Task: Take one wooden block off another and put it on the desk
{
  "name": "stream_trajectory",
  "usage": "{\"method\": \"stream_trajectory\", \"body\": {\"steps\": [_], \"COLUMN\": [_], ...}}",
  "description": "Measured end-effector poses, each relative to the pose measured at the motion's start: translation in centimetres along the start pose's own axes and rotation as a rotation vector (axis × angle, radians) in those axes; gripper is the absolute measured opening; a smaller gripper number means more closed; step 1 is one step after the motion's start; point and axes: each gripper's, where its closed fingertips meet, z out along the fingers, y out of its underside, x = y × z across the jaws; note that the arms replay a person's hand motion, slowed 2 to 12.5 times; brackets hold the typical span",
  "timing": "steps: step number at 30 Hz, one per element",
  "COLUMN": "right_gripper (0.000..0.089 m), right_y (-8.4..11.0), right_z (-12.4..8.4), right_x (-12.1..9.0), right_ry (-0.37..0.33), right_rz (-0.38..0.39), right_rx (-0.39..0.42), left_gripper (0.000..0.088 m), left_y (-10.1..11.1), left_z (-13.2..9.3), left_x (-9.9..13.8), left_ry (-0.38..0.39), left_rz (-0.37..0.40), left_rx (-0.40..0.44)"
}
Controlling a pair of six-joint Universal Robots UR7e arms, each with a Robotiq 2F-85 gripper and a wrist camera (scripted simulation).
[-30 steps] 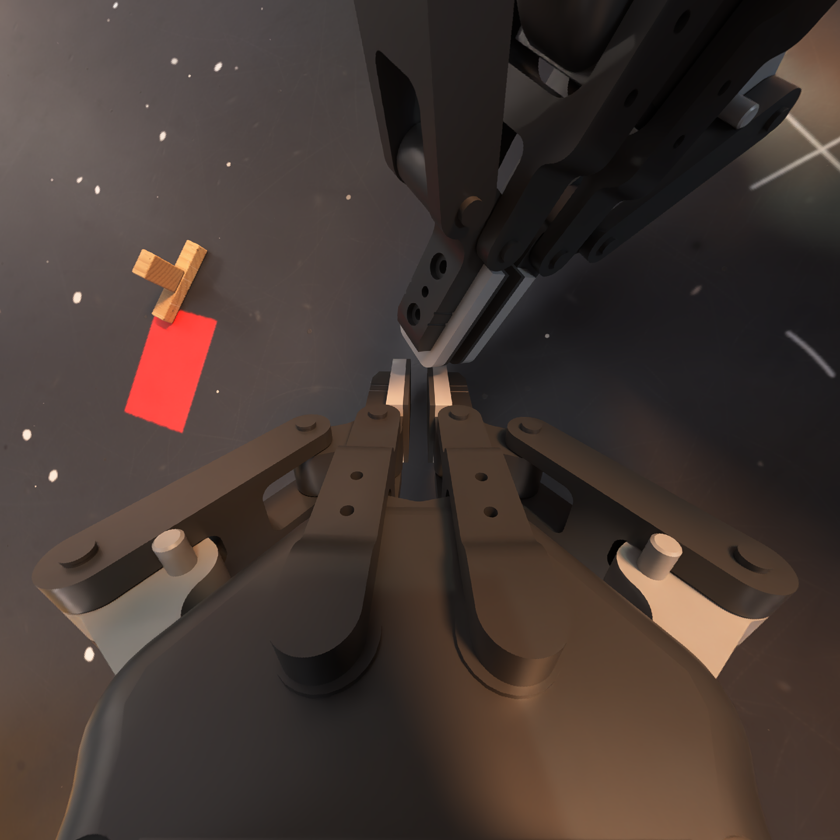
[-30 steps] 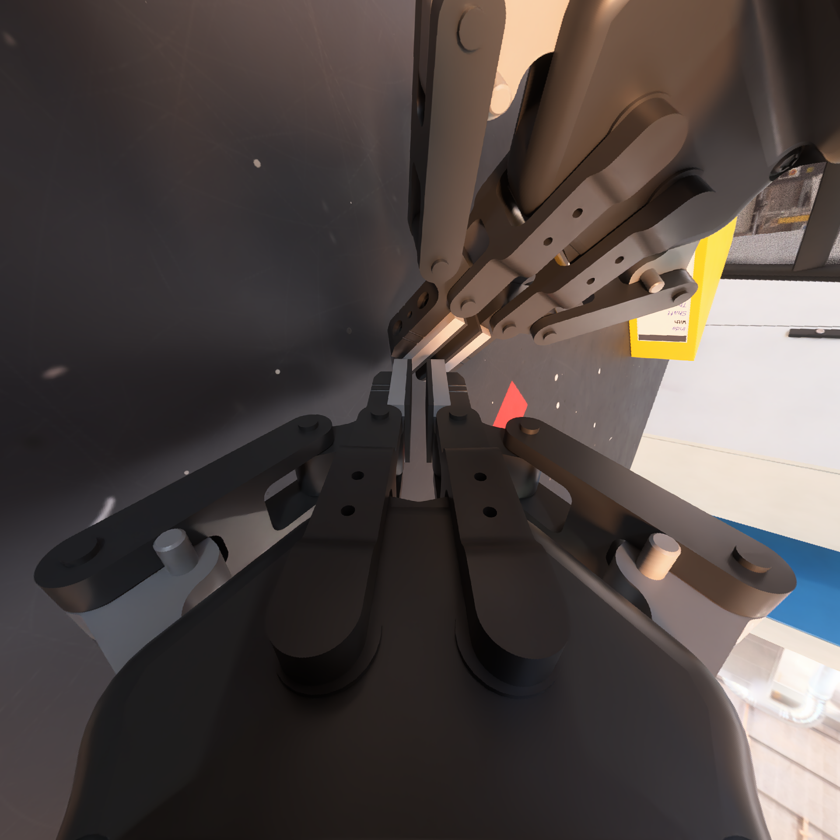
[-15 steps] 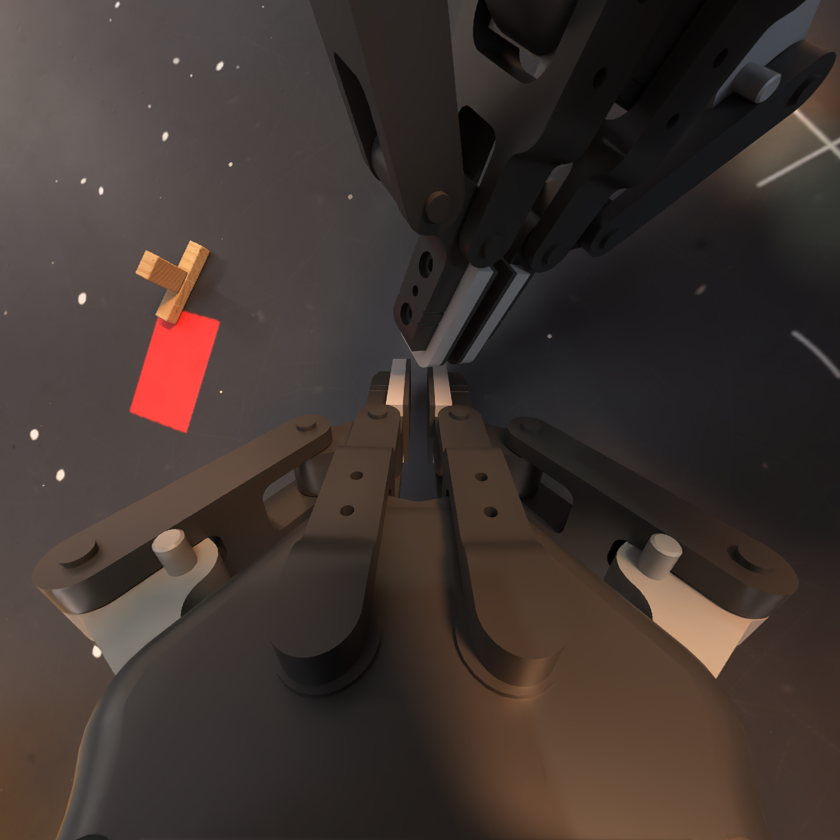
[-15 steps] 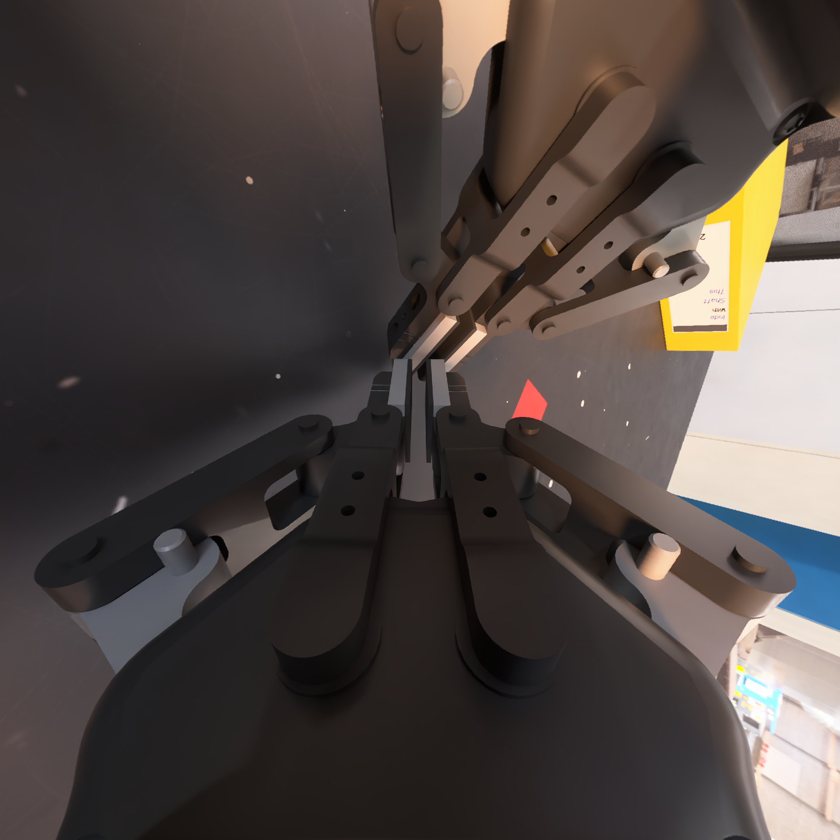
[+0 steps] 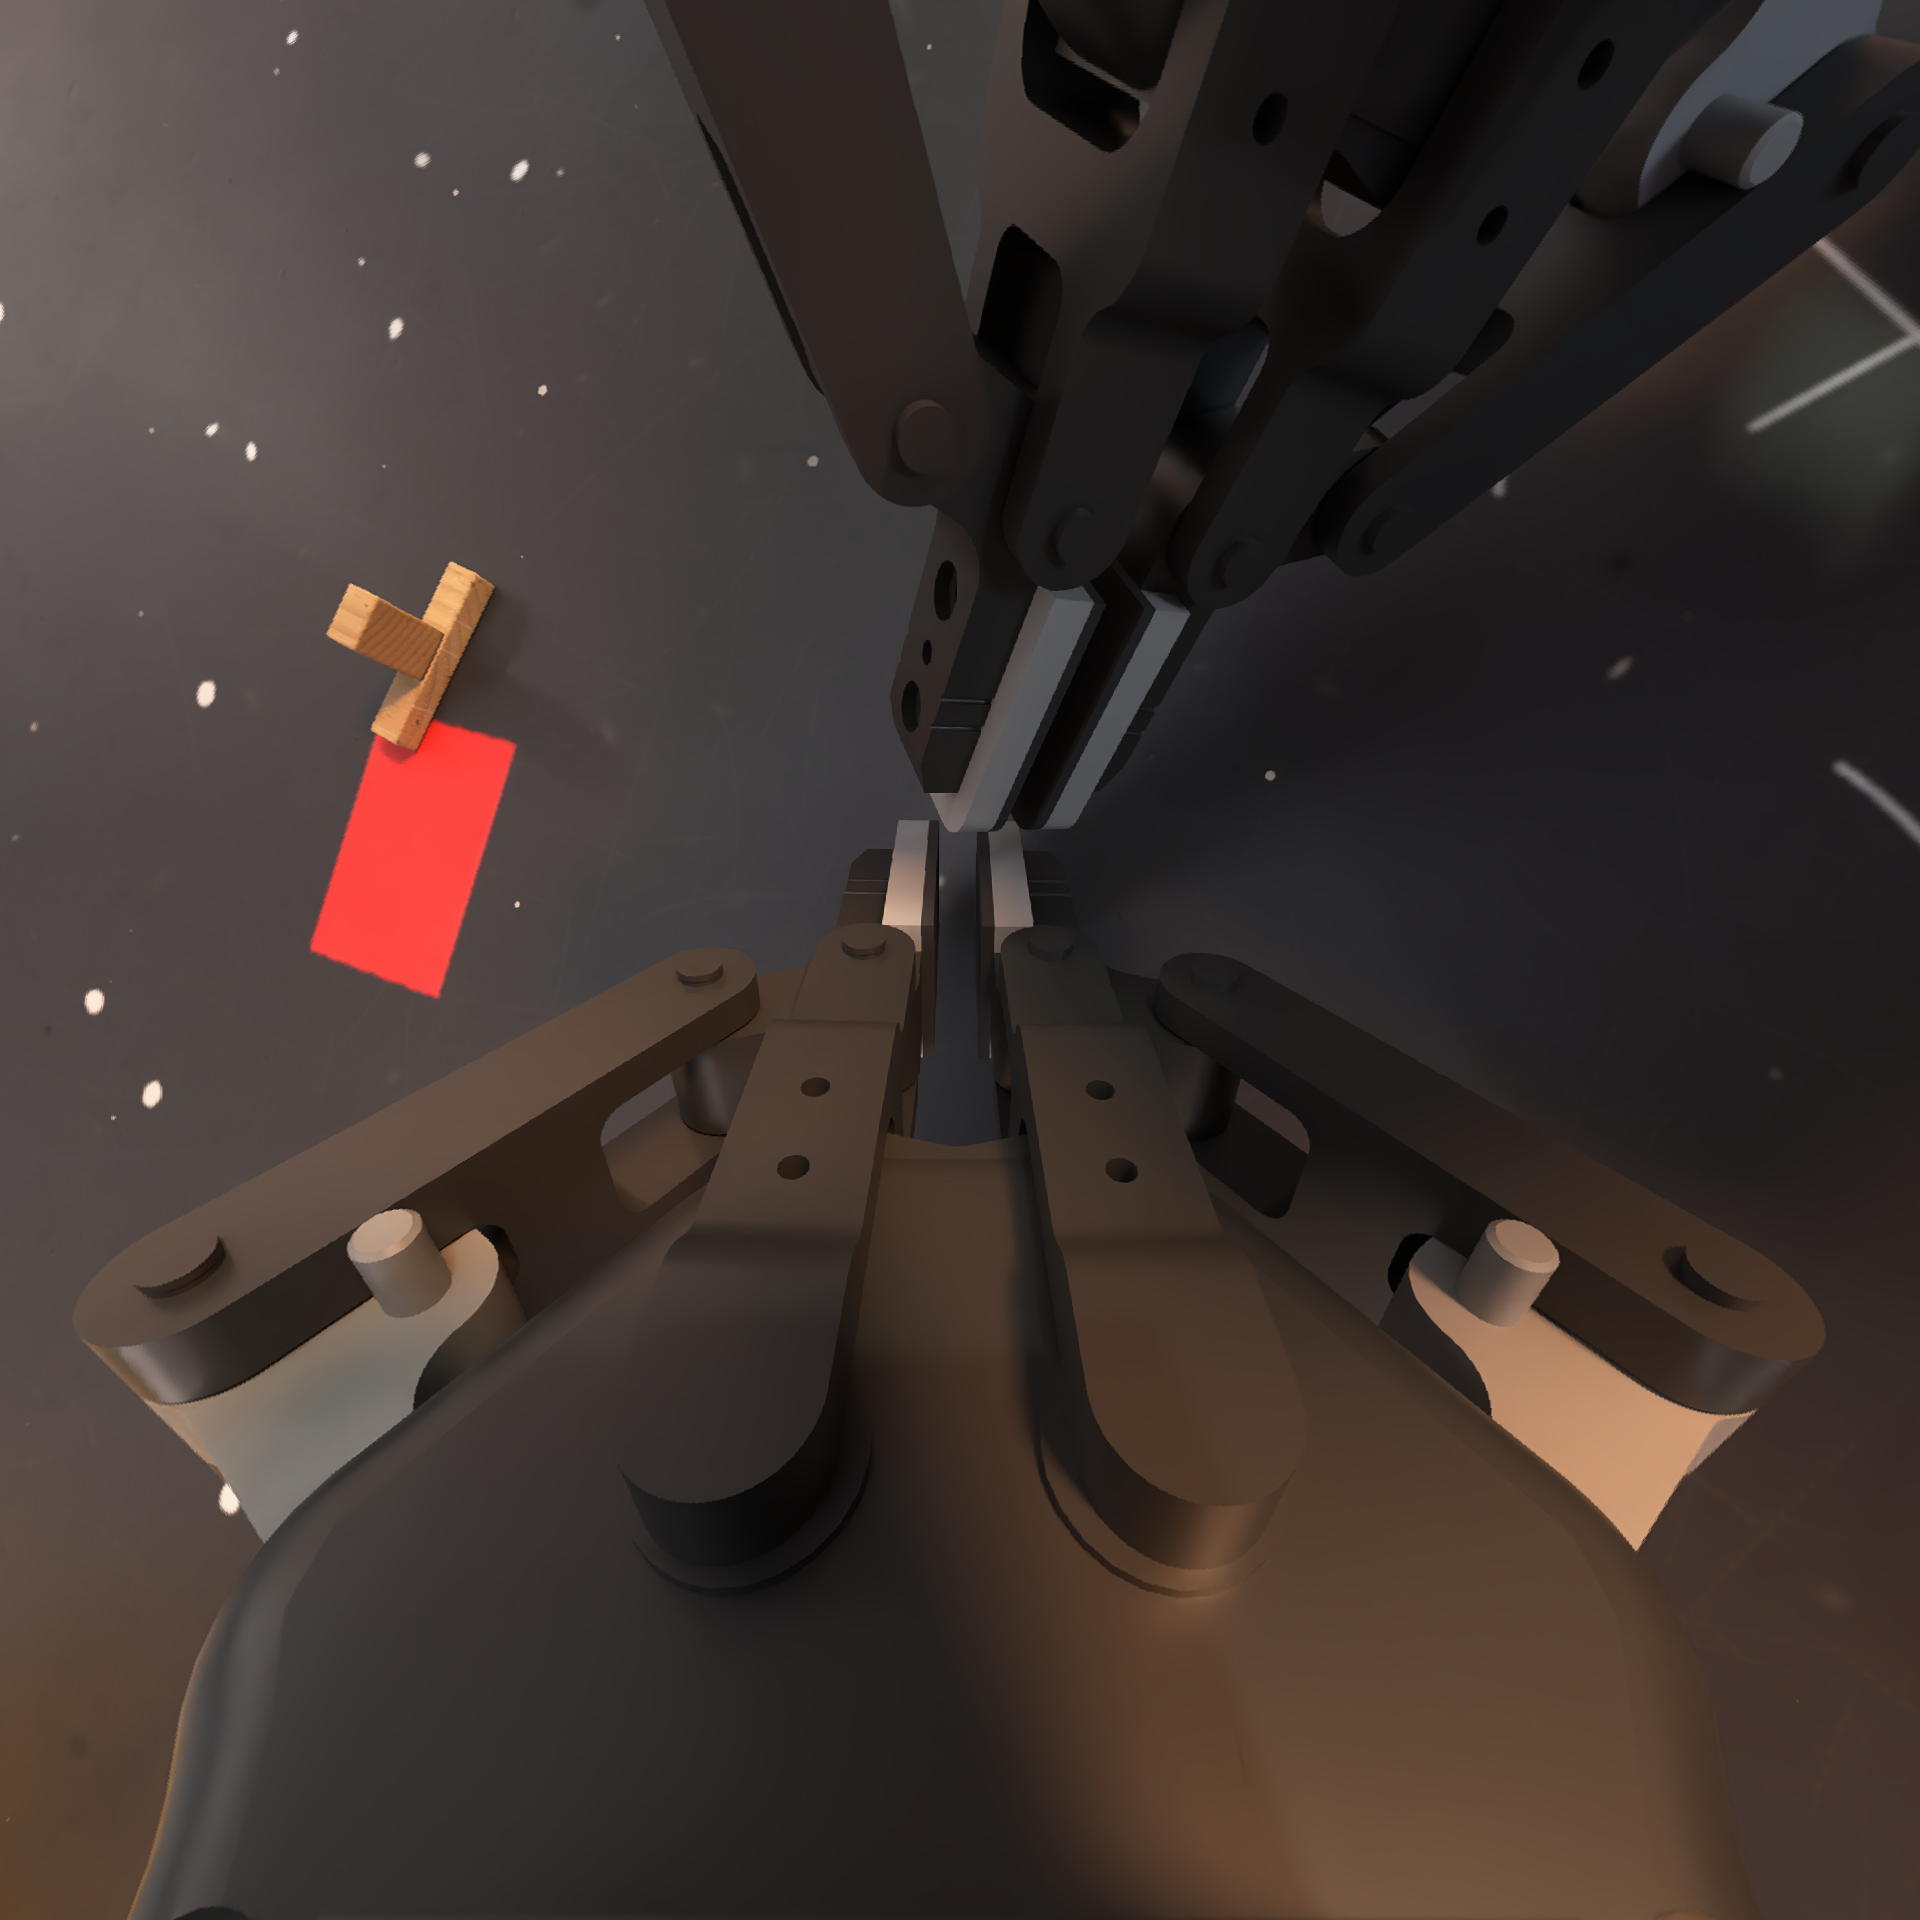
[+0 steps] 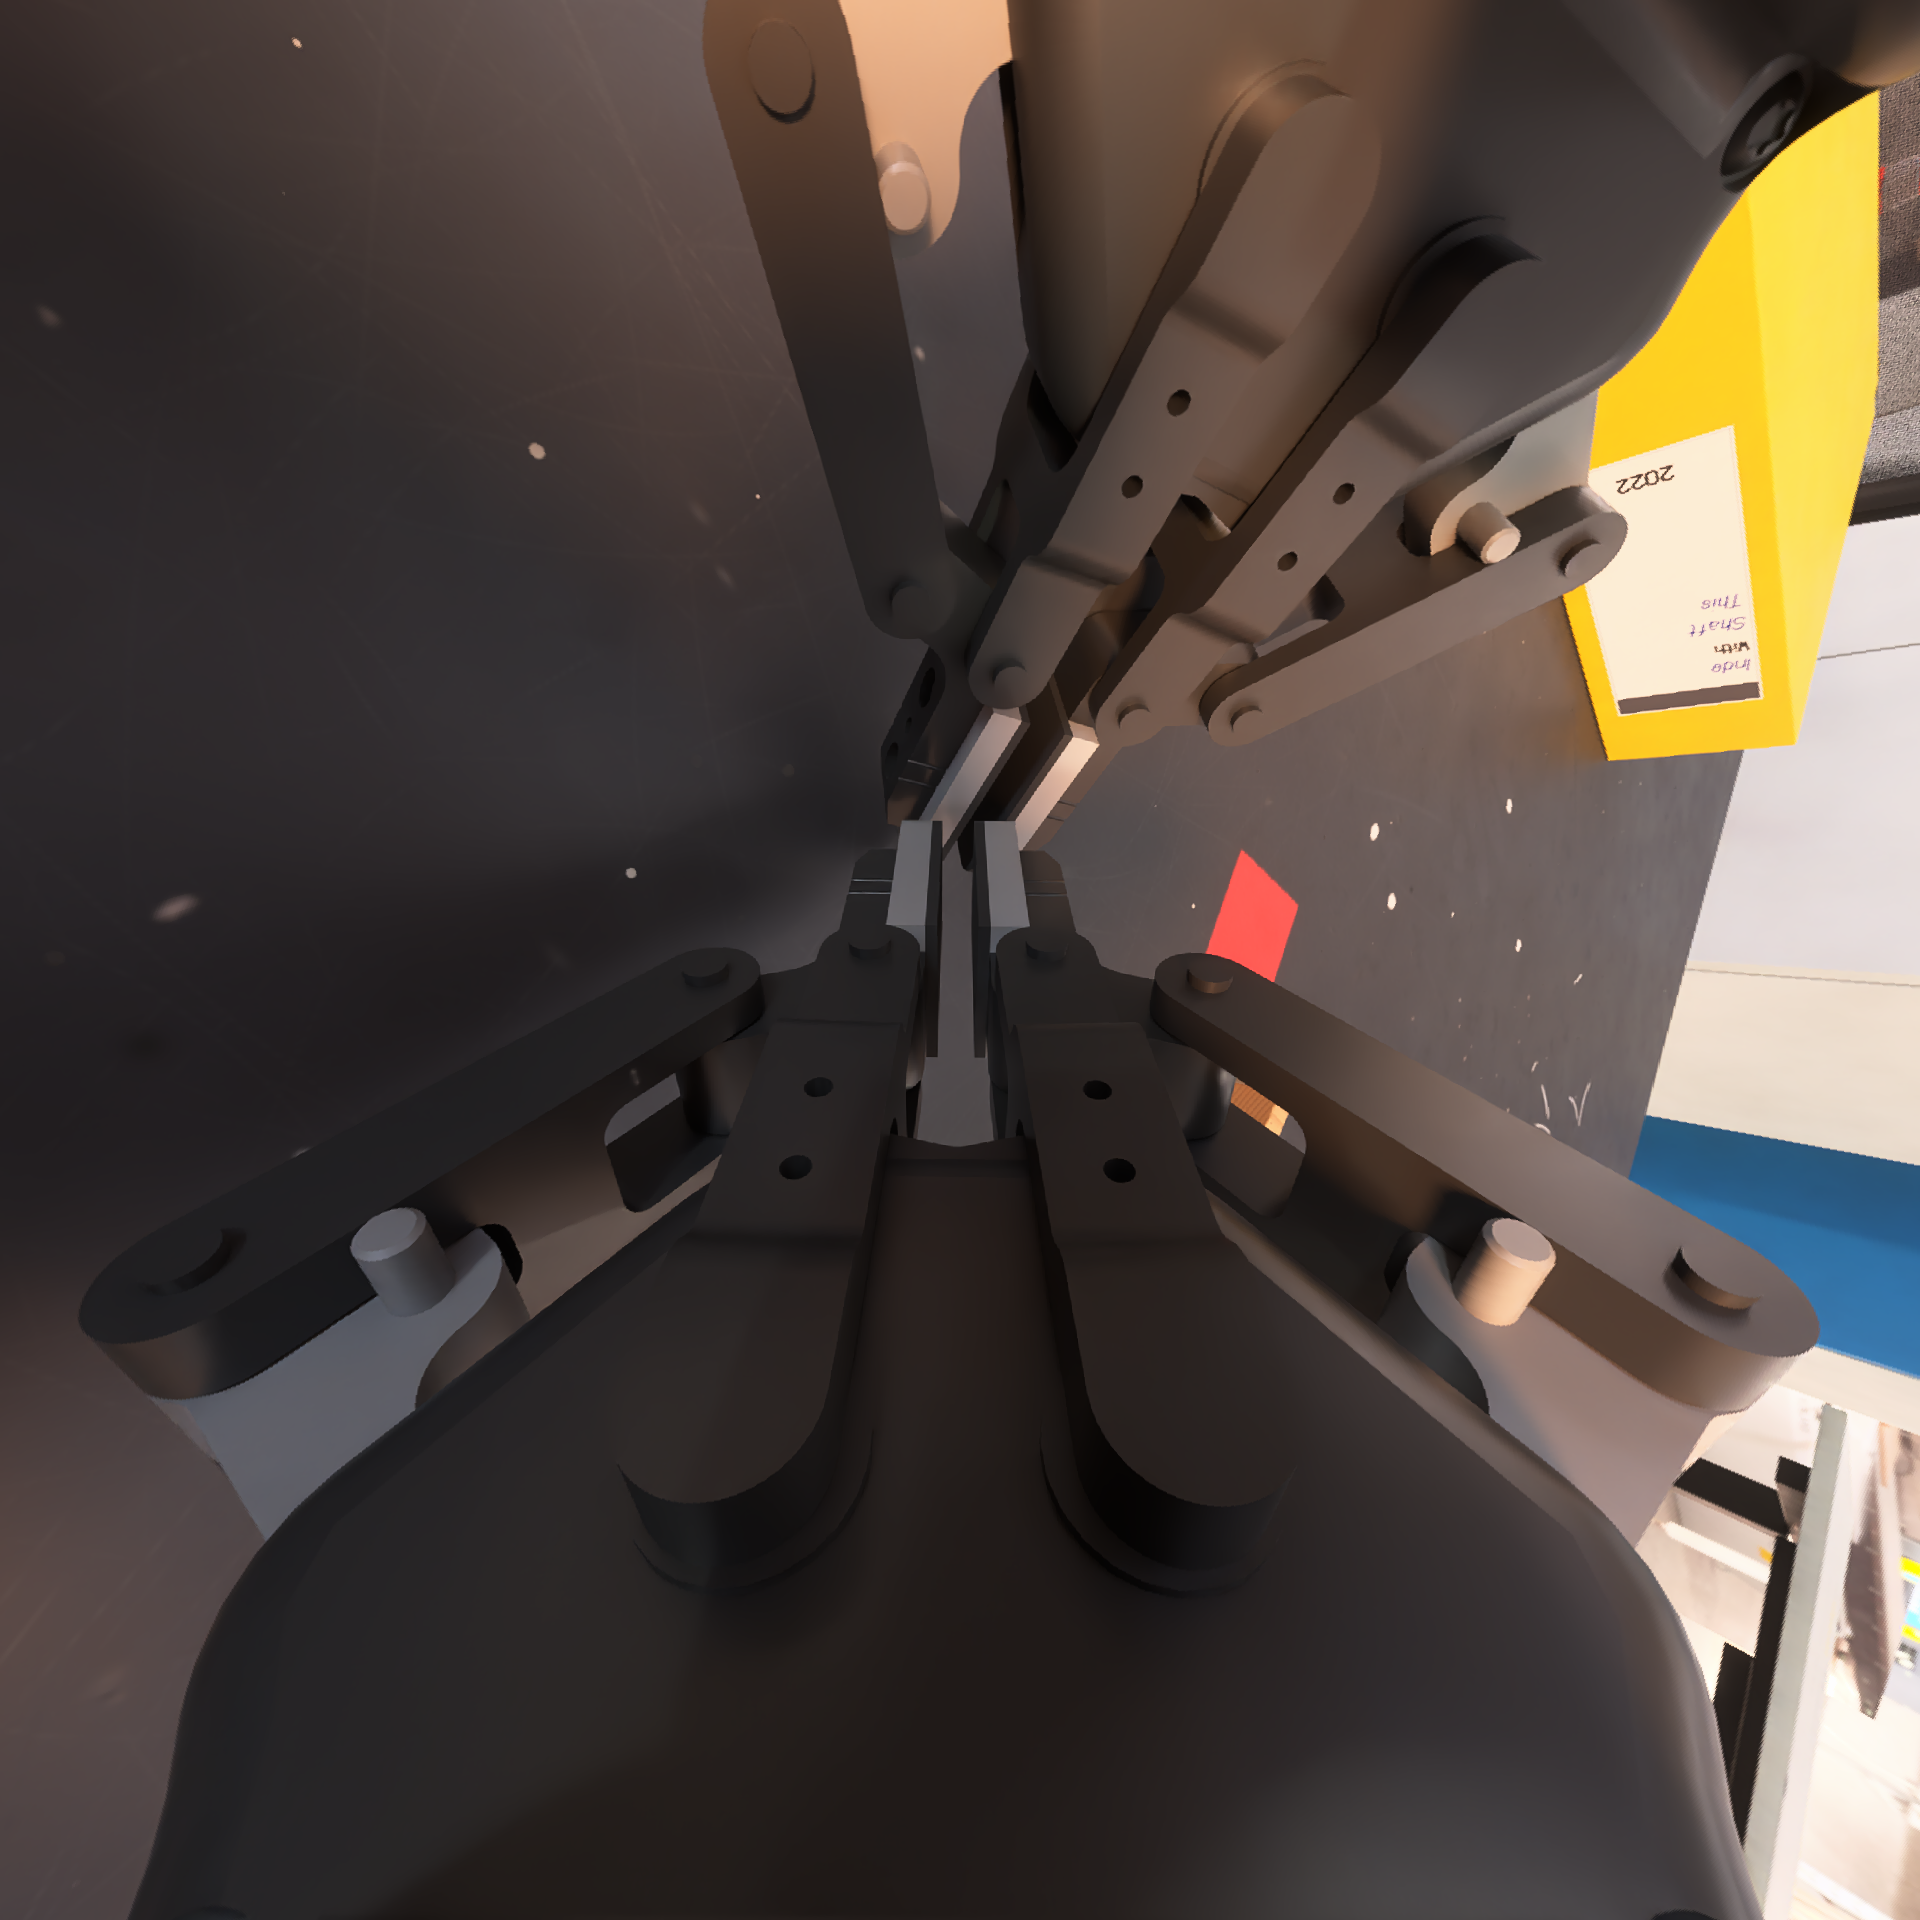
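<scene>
Two wooden blocks lie on the dark desk (image 5: 623,312) at the left of the left wrist view. A short block (image 5: 376,632) rests across a longer block (image 5: 442,649). My left gripper (image 5: 956,857) is shut and empty, well to the right of the blocks. My right gripper (image 5: 1013,800) is shut too and points at it almost tip to tip. In the right wrist view my right gripper (image 6: 956,857) is shut and empty, with the left gripper (image 6: 1003,774) just beyond it. A sliver of wood (image 6: 1257,1110) shows behind a finger link.
A flat red rectangle (image 5: 414,862) lies on the desk, touching the longer block's near end; it also shows in the right wrist view (image 6: 1254,914). A yellow box (image 6: 1756,468) with a label stands at the desk's far edge. A blue surface (image 6: 1766,1226) lies beyond the edge.
The right gripper looms larger and higher in the left wrist view. In the right wrist view the yellow box and red rectangle have slid rightward. The blocks have not moved.
</scene>
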Motion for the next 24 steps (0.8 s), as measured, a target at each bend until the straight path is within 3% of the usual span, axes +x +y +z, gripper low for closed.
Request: {"method": "stream_trajectory", "body": {"steps": [24], "right_gripper": [0.005], "right_y": [0.06], "right_z": [0.08], "right_x": [0.19], "right_ry": [-0.026], "right_rz": [0.089], "right_rx": [0.036], "left_gripper": [0.0064], "left_y": [-0.04], "left_z": [0.13], "left_x": [-0.39], "left_ry": [-0.031], "left_rz": [0.067], "left_rx": [0.016]}}
